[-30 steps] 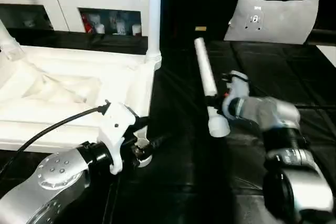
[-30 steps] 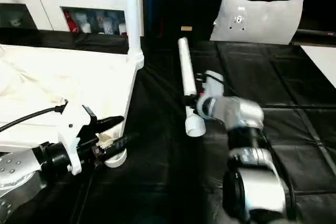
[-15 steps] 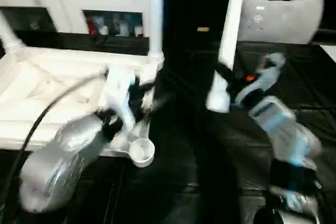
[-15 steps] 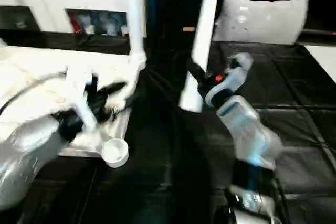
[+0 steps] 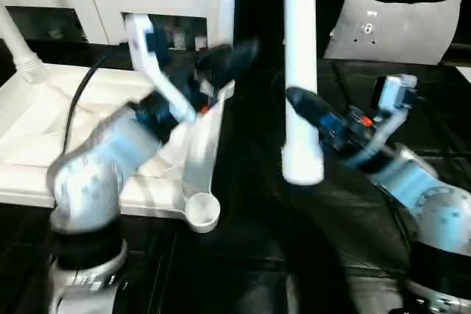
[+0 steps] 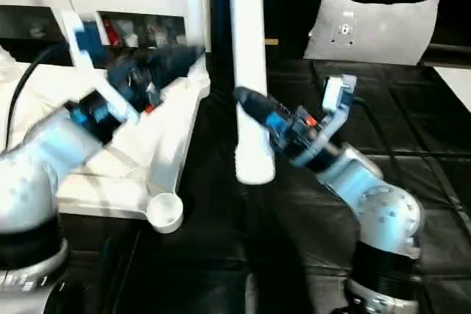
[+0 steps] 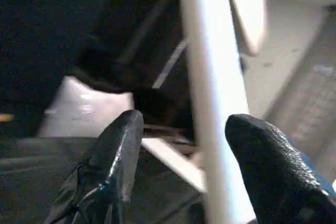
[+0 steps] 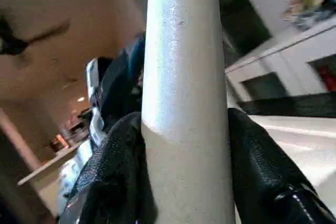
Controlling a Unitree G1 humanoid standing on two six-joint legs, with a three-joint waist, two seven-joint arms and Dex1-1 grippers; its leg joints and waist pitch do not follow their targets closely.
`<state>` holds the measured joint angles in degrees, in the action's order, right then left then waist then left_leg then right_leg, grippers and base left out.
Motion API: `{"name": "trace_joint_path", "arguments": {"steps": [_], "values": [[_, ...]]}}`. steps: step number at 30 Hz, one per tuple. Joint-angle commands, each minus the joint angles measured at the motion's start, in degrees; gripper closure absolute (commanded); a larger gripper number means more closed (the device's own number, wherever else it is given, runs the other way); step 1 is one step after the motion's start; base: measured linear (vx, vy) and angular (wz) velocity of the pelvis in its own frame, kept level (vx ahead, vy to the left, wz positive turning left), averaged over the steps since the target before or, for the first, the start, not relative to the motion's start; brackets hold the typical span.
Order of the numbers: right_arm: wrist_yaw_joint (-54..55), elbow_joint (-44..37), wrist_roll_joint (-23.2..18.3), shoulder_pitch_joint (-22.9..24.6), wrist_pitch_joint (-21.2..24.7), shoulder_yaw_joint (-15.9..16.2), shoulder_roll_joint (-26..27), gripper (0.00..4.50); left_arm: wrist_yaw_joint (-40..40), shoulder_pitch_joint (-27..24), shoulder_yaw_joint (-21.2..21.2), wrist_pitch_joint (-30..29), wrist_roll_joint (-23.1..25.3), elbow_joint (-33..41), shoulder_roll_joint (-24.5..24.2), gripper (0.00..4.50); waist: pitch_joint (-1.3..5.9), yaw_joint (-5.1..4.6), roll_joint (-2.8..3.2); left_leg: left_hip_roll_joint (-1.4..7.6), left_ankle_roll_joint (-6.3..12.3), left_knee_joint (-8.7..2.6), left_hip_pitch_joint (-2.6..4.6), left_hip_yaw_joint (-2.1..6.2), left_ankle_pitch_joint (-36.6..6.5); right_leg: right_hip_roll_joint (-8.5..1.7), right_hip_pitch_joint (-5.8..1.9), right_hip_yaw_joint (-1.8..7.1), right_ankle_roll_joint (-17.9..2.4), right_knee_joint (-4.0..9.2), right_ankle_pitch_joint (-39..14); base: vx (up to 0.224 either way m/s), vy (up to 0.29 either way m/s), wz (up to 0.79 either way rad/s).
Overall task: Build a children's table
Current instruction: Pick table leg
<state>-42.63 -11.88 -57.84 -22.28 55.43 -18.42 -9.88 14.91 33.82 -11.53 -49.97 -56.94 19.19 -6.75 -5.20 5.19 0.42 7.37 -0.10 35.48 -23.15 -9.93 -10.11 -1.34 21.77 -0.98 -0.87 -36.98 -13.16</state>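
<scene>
Right gripper (image 5: 298,98) is clamped on a loose table leg (image 5: 300,71), holding it upright above the black floor.
Left gripper (image 5: 234,56) is open, holding nothing, above the upturned tabletop (image 5: 44,145) by an already fitted leg (image 5: 226,5).

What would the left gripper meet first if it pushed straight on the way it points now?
Probably the upright table leg already seated in the tabletop's far corner. The left gripper stands open with that leg between its fingers. Depth is unclear; it may not touch yet.
</scene>
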Motion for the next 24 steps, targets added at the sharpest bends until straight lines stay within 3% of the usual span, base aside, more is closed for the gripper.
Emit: {"name": "trace_joint_path", "arguments": {"steps": [1,5,12,15,17,20,22,23,24], "values": [[-1.03,-1.73,-1.01,-0.16,0.44,0.57,-0.56,2.64,-0.14,0.54,-0.60,-1.44,-1.80,-0.09,0.17,1.37,3.78,0.16,-0.31,5.06,-0.21,-4.01,1.53,2.45,-6.63,-6.84,-1.78,2.84,-10.19,5.36,-10.80,0.000,0.000,0.00],[-0.72,-2.08,-0.42,0.18,0.29,1.88,-0.82,2.64,0.88,0.79,1.09,-3.53,-2.63,-0.08,-0.44,1.37,3.59,0.02,-0.28,5.15,-0.98,-4.23,1.77,2.53,-8.54,-6.84,-1.46,2.96,-8.79,5.84,-15.71,0.000,0.000,0.00],[-1.03,-3.35,-0.03,1.02,-0.70,4.40,-2.13,2.64,-0.11,1.01,1.74,-4.56,-5.16,-0.20,-0.53,1.37,3.57,0.09,-0.20,5.26,-1.83,-4.42,1.69,2.61,-8.74,-6.96,-1.52,3.07,-8.36,5.81,-14.75,0.000,0.000,0.00],[-0.68,-3.67,1.51,1.01,-1.87,5.09,-2.10,2.64,-0.31,0.94,1.51,-4.90,-5.94,-0.01,-0.15,1.37,3.61,-0.08,-0.22,5.34,-2.10,-4.53,1.66,2.64,-8.92,-6.96,-1.50,3.04,-8.47,5.72,-14.01,0.000,0.000,0.00],[1.74,-3.86,4.98,0.68,-5.43,6.00,-1.19,2.64,-0.41,0.16,1.41,-4.97,-6.00,0.68,0.09,1.37,3.52,-0.05,-0.27,5.37,-2.20,-4.60,1.67,2.60,-9.26,-7.06,-1.45,3.15,-8.33,5.83,-14.46,0.000,0.000,0.00],[2.89,-4.91,6.60,0.99,-7.71,7.76,-0.83,2.64,-0.43,-0.72,2.30,-4.50,-5.63,1.33,-0.35,1.37,3.50,-0.20,-0.18,5.44,-2.48,-4.81,1.70,2.65,-9.31,-6.97,-1.37,3.11,-7.97,5.83,-14.22,0.000,0.000,0.00],[2.75,-6.61,8.71,1.83,-9.48,10.13,-0.77,2.64,0.15,-1.26,4.40,-3.56,-2.64,2.08,-1.29,1.37,3.57,-0.21,-0.20,5.46,-2.30,-4.86,1.69,2.62,-8.99,-6.87,-1.42,3.16,-7.59,5.79,-13.09,0.000,0.000,0.00],[2.87,-7.85,10.36,2.60,-10.67,12.01,-0.48,2.64,-0.22,-1.65,6.40,-2.42,0.96,2.26,-1.85,1.72,3.63,-0.09,-0.16,5.66,-2.04,-5.00,1.74,2.65,-8.68,-6.89,-1.44,3.18,-7.03,5.80,-12.16,0.000,0.000,0.00],[2.95,-8.19,11.28,2.86,-11.49,12.77,-0.30,2.64,-0.43,-1.74,7.42,-1.51,2.97,2.24,-2.23,1.72,3.71,-0.09,0.03,5.68,-1.88,-5.03,1.68,2.74,-8.15,-6.91,-1.50,3.13,-6.80,5.71,-11.22,0.000,0.000,0.00]]}}
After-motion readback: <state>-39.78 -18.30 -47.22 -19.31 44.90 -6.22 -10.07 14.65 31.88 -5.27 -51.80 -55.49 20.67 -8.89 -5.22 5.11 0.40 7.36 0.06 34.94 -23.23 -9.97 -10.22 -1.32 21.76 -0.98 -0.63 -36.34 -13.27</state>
